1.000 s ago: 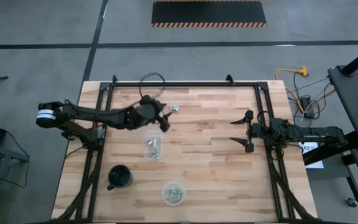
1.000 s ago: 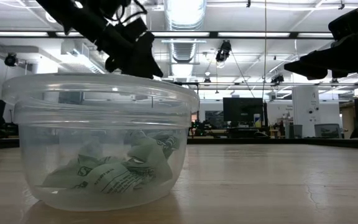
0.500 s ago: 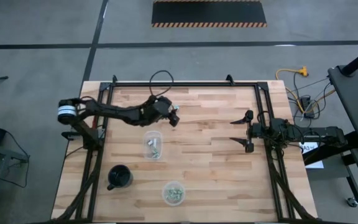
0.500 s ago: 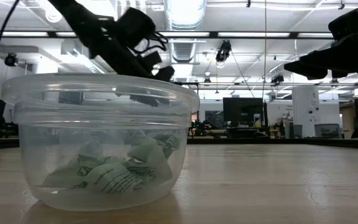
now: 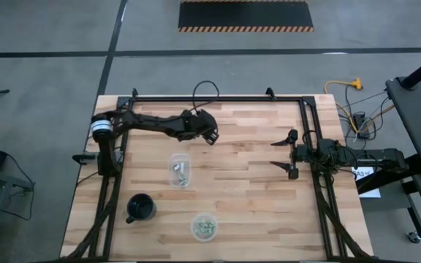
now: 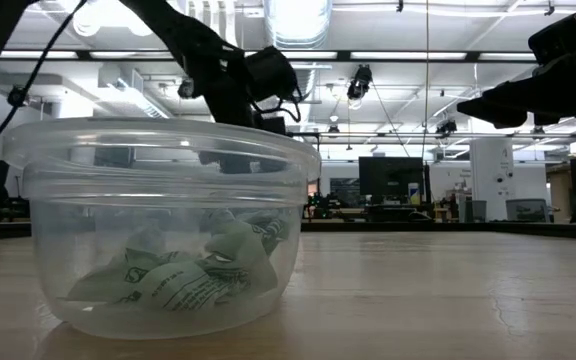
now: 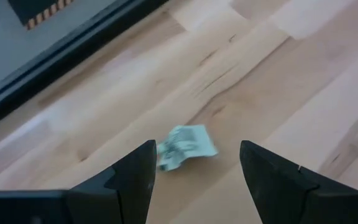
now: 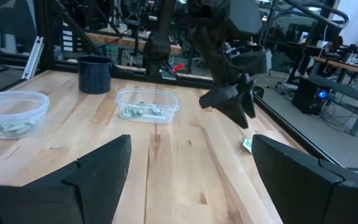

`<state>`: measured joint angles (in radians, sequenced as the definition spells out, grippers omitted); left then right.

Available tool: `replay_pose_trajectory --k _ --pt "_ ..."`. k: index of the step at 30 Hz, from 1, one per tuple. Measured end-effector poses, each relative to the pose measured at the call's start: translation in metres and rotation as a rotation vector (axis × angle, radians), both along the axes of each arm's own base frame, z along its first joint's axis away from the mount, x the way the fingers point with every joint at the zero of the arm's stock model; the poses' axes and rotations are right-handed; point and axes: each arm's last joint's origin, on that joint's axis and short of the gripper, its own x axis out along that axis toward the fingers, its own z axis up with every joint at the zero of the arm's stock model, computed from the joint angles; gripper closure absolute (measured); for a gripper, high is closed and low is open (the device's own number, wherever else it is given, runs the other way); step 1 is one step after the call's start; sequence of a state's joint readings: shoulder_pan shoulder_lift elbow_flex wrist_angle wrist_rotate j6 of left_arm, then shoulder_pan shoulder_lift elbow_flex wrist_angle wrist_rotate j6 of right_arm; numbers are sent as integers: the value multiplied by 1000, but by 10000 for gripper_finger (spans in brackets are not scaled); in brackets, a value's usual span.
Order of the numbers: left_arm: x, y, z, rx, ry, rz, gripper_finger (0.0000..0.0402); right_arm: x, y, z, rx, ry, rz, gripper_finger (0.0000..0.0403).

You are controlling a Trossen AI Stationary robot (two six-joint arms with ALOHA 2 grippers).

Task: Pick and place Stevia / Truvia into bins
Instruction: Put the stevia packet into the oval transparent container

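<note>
The left pincer [image 5: 212, 136] hangs with fingers wide over a small pale green and white paper sweetener packet [image 7: 186, 146] lying loose on the wooden worktop [image 5: 247, 183] near its far edge. This looks like the reach-to-grasp step; next it would need to drop squarely and close on the flat packet. The squarish clear plastic bin [image 5: 180, 169] and round clear plastic tub [image 5: 205, 226] both hold packets already. A black mug [image 5: 140, 208] stands apart. The right pincer [image 5: 292, 155] waits wide, empty.
</note>
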<state>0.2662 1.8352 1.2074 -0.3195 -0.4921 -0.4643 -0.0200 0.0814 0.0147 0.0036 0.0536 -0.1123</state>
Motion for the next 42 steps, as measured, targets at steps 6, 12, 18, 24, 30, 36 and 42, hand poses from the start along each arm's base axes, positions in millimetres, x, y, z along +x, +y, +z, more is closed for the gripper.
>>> replay_pose_trajectory --k 6,12,18,24,30,36,42 --pt "3 8 -8 -55 -17 -20 187 0 0 0 0 0 0 78" --pt "1 12 -14 -62 -2 -5 187 0 0 0 0 -2 0 78" --pt "0 22 -22 -77 1 39 187 0 0 0 0 -1 0 78" --pt "3 27 -36 -116 -4 27 187 0 0 0 0 -2 -1 78" --pt "8 30 -46 -136 -5 18 187 0 0 0 0 0 0 78" --pt "7 32 -46 -135 -1 18 187 0 0 0 0 -1 0 78" --pt "8 34 -44 -97 20 -17 224 0 0 0 0 -1 -1 78"
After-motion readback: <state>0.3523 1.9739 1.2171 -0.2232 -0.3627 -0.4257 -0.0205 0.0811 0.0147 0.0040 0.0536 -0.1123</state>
